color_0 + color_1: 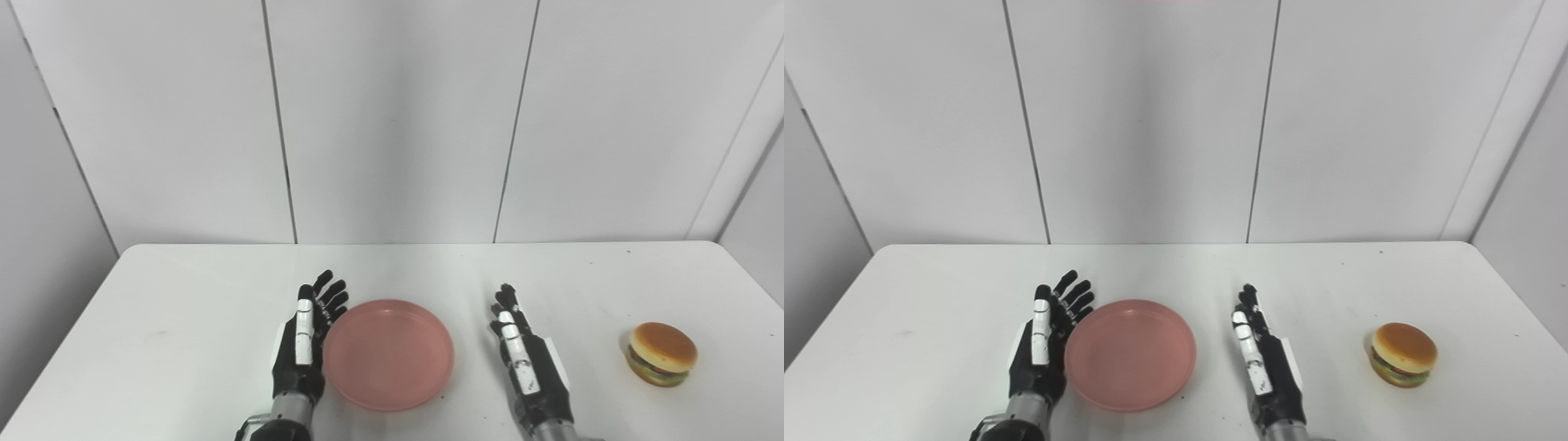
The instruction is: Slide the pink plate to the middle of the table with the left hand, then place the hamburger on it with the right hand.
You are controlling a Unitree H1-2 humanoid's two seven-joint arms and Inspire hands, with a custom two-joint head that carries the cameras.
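The pink plate [389, 354] lies flat and empty near the front middle of the white table [184, 294]. My left hand [306, 340] stands on edge at the plate's left rim, fingers straight and apart, holding nothing; whether it touches the rim I cannot tell. My right hand [525, 358] is open and empty to the right of the plate, with a gap between them. The hamburger [661, 354] sits on the table at the right, well clear of my right hand. It also shows in the right eye view [1402, 354].
White wall panels [392, 122] rise behind the table's far edge. The table's right edge runs some way to the right of the hamburger. Nothing else stands on the table.
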